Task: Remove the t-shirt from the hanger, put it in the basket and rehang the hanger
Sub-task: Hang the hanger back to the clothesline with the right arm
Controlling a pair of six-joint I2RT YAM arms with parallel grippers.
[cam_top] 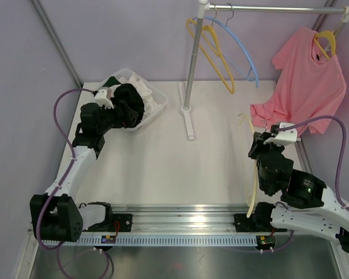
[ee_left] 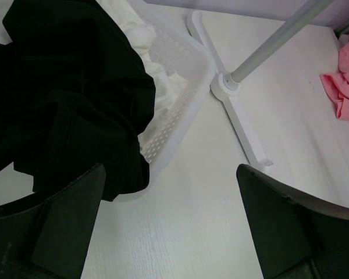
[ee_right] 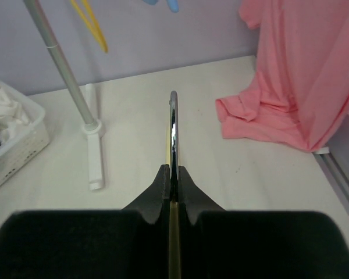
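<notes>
A pink t-shirt (cam_top: 311, 87) hangs on a yellow hanger (cam_top: 326, 42) from the rail at the far right, its hem bunched on the table (ee_right: 262, 119). My right gripper (cam_top: 259, 145) is shut on a pale yellow hanger (cam_top: 255, 186), left of that shirt. The held hanger's metal hook (ee_right: 173, 119) sticks out past the closed fingertips (ee_right: 163, 174). My left gripper (ee_left: 171, 192) stands wide open and holds nothing. It hovers at the basket's near edge, beside a black garment (ee_left: 64, 99).
A white basket (cam_top: 157, 107) at the back left holds black and white clothes. The rack's pole (cam_top: 192, 64) rises from a white base (cam_top: 188, 119) mid-table. An empty yellow hanger (cam_top: 212, 55) and a blue one (cam_top: 241, 49) hang on the rail.
</notes>
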